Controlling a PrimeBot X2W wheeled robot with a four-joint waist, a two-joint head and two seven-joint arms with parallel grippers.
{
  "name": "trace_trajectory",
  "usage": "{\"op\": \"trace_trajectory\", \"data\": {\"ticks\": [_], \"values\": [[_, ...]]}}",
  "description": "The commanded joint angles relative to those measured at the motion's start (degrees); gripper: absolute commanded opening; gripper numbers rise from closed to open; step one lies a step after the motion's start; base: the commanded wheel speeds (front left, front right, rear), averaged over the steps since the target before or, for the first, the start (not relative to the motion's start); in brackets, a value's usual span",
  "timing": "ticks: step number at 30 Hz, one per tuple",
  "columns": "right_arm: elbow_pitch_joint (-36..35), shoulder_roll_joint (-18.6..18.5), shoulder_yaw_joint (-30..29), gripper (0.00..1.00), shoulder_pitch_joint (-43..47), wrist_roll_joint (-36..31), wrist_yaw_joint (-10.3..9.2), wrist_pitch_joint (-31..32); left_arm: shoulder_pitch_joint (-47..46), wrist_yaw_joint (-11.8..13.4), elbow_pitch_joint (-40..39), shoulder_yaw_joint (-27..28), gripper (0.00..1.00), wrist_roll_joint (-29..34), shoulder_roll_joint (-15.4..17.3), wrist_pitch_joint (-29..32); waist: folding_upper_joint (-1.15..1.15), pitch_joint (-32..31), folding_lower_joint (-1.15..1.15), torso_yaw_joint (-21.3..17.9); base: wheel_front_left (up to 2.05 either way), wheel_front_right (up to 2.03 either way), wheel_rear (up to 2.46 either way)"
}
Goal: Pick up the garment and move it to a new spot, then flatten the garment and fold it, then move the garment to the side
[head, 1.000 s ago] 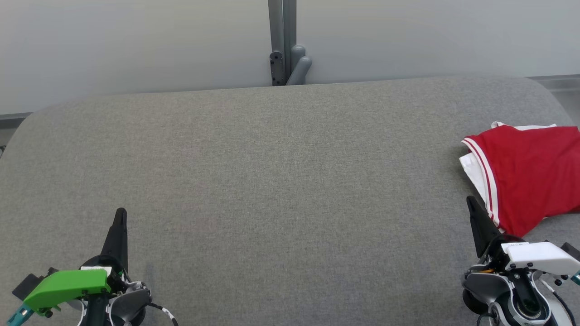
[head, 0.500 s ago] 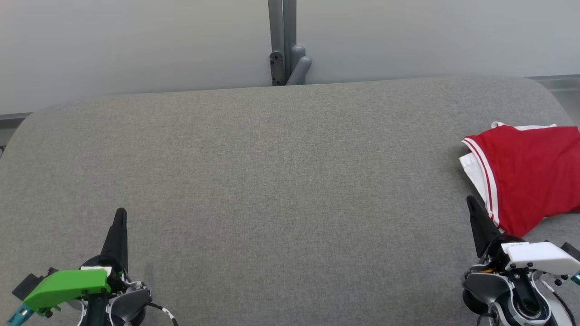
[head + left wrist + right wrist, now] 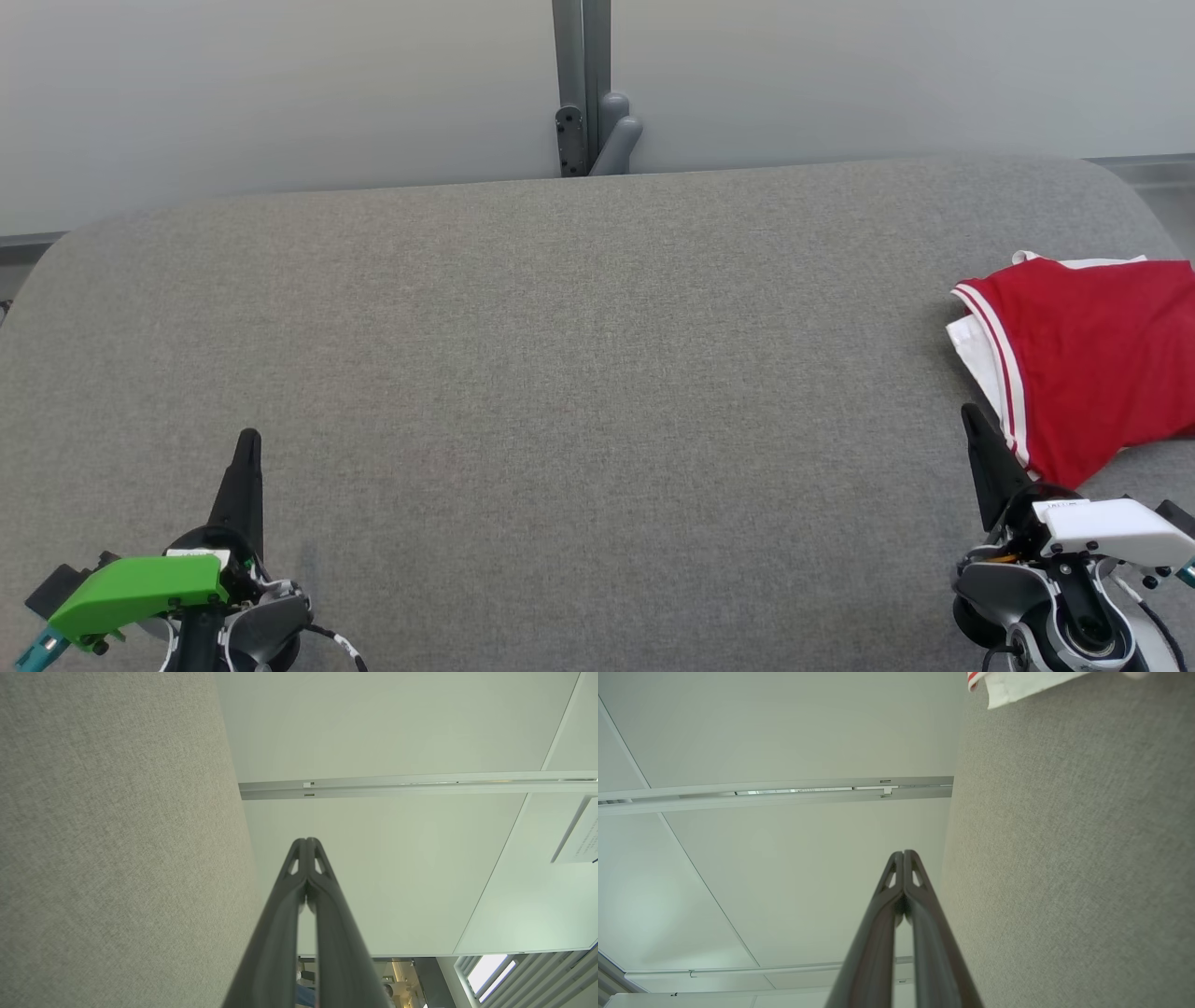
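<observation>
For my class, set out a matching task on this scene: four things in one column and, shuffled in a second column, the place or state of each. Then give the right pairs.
Column A
1. garment
2. left end effector
3. right end effector
4. grey post

Column B
a. shut, at the lower left of the head view
b. upright behind the far edge of the grey surface
c. red with white trim, lying at the right side
d. shut, at the lower right of the head view

Pairs: 1-c, 2-a, 3-d, 4-b
</observation>
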Motion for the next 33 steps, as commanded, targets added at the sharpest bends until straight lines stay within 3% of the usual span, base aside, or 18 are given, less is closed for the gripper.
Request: {"op": "trace_trajectory", "data": {"ticks": [1, 33], "values": [[-0.3, -0.3, -0.1, 0.00, -0.5, 0.4, 0.02, 0.1, -0.6, -0.3, -0.3, 0.1, 0.00, -0.2, 0.4, 0.1, 0.00, 0.0, 0.00, 0.0, 0.00, 0.00, 0.00], [-0.3, -0.3, -0.1, 0.00, -0.5, 0.4, 0.02, 0.1, -0.6, -0.3, -0.3, 0.1, 0.00, -0.2, 0.4, 0.1, 0.00, 0.0, 0.00, 0.0, 0.00, 0.00, 0.00]]}}
